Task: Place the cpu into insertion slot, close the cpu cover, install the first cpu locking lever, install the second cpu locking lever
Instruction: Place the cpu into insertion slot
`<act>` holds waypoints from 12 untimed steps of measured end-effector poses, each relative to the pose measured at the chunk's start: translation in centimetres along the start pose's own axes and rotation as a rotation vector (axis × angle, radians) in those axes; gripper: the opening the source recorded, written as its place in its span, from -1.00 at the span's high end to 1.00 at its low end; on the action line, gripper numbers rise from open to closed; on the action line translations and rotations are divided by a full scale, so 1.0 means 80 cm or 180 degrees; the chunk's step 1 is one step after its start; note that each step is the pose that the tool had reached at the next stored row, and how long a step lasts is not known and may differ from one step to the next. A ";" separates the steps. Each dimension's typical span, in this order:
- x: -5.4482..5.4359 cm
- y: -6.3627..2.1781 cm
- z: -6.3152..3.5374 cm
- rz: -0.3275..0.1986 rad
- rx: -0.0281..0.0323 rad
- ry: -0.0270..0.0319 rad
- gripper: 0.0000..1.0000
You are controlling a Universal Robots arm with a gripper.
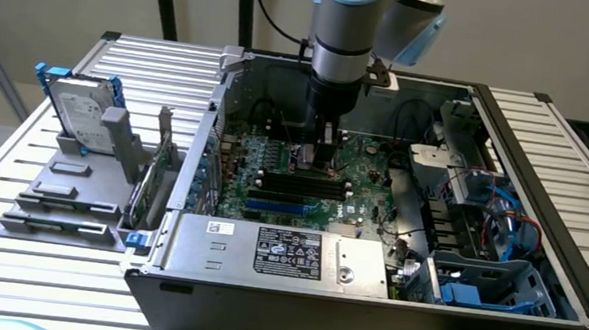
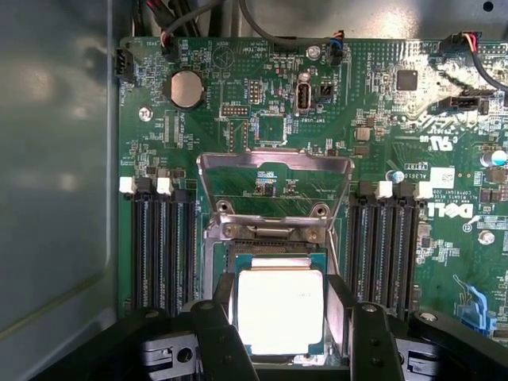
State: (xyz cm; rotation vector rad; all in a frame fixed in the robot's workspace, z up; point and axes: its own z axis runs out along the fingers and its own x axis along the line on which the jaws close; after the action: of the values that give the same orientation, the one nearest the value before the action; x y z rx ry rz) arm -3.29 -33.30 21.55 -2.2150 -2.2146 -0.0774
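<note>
The cpu [image 2: 279, 313], a pale square chip with a green edge, sits between my gripper's [image 2: 281, 295] two dark fingers [image 2: 225, 303], which press on its opposite sides. It hangs low over the insertion slot [image 2: 270, 244], whose dark contact field and metal rim show just beyond the chip. The cpu cover [image 2: 274, 184], a silvery frame plate, is swung open and lies back on the green motherboard [image 2: 381, 119]. In the exterior view the gripper [image 1: 316, 165] reaches straight down inside the computer case onto the middle of the motherboard [image 1: 367, 189].
Long black memory slots [image 2: 163, 246] flank the socket on both sides. A coin battery [image 2: 186, 87] lies farther up the board. The grey labelled power supply box [image 1: 287, 252] fills the case front; a blue drive cage [image 1: 487, 282] and cables stand at the exterior view's right. A hard drive [image 1: 81, 110] stands outside.
</note>
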 end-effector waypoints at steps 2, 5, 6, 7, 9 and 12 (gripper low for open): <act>0.000 0.000 0.002 0.0002 0.0000 0.0000 -0.09; 0.001 0.000 0.004 0.0005 0.0000 0.0000 -0.09; 0.001 0.000 0.005 0.0009 0.0000 0.0000 -0.09; 0.001 0.000 0.005 0.0017 0.0000 -0.0001 -0.09; 0.002 0.000 0.007 0.0033 0.0001 -0.0001 -0.09; 0.002 0.000 0.009 0.0049 0.0002 -0.0001 -0.09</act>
State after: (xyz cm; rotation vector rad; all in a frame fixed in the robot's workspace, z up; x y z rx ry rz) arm -3.29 -33.13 20.87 -2.2315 -2.1973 -0.0760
